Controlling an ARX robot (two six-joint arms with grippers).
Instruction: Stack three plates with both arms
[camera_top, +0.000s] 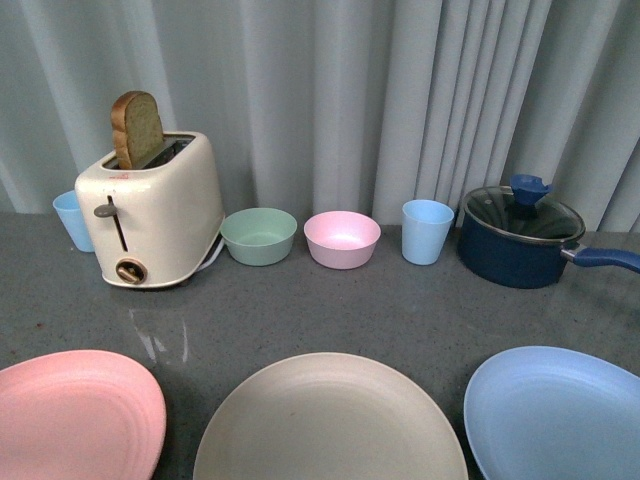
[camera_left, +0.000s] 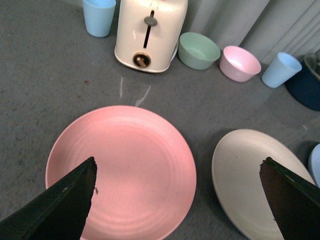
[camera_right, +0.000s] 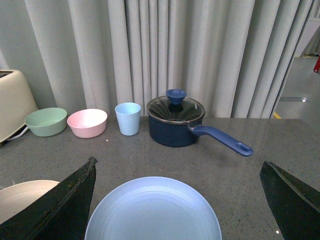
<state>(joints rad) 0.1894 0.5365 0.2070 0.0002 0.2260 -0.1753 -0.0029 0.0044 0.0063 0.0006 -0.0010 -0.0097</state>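
Three plates lie apart in a row along the near edge of the grey table: a pink plate on the left, a beige plate in the middle, a light blue plate on the right. Neither arm shows in the front view. My left gripper is open and empty, hovering above the gap between the pink plate and the beige plate. My right gripper is open and empty above the blue plate; the beige plate's edge shows beside it.
At the back stand a cream toaster with a slice of bread, a blue cup beside it, a green bowl, a pink bowl, a second blue cup and a lidded navy saucepan, handle pointing right.
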